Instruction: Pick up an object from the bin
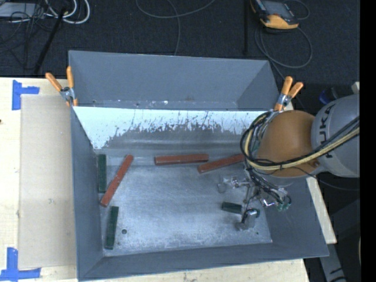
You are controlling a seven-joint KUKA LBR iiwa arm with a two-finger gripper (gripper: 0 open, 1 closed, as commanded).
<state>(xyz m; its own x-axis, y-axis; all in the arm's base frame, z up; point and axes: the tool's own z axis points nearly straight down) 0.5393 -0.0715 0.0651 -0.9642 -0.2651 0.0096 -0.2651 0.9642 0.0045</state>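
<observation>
My gripper (249, 211) is low in the bin's right part, close to the floor near the front right corner. A short dark green block (230, 206) lies on the floor right beside it, touching or nearly touching its left side; whether the block is gripped I cannot tell. Just behind the gripper a red-brown stick (219, 164) lies tilted, its right end hidden under the arm's cover.
A second red-brown stick (181, 159) lies level near the back wall. At the left lie a diagonal red-brown stick (116, 180), an upright dark green stick (101, 173) and another dark green stick (110, 227) by the front left corner.
</observation>
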